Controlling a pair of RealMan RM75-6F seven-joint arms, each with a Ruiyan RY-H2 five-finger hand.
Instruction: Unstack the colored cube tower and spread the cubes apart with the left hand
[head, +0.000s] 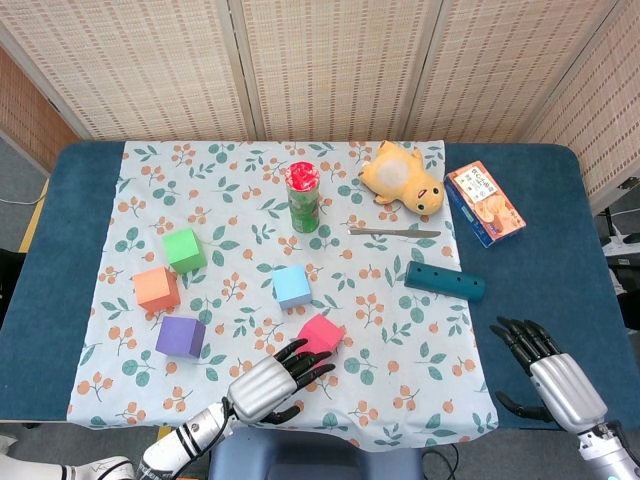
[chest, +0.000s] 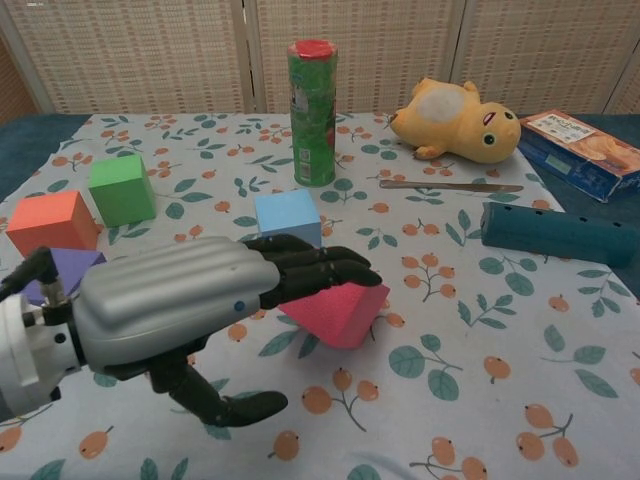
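Five cubes lie on the floral cloth, none stacked. Going left to right from the left hand (chest: 190, 310): well off to its left and beyond it sit the orange cube (head: 157, 289), the green cube (head: 184, 250) and the purple cube (head: 180, 337), each apart from the others. Just ahead of its fingertips (head: 310, 362) is the pink cube (chest: 335, 308), tipped up on an edge under the fingers draped over its top; past that stands the blue cube (head: 292, 286), flat and clear of the pink one. The thumb hangs apart below with nothing pinched, so I read the left hand as resting on the pink cube, not gripping it, though the chest view hides the contact itself. Far to its right, the right hand (head: 552, 380) idles at the table edge, fingers spread, holding nothing.

The cubes look like light foam: soft-cornered, matte, easy to tip or skid on cloth. A firmer hold would take the pink cube by two opposite flat faces, low down, rather than pressing on its top edge.
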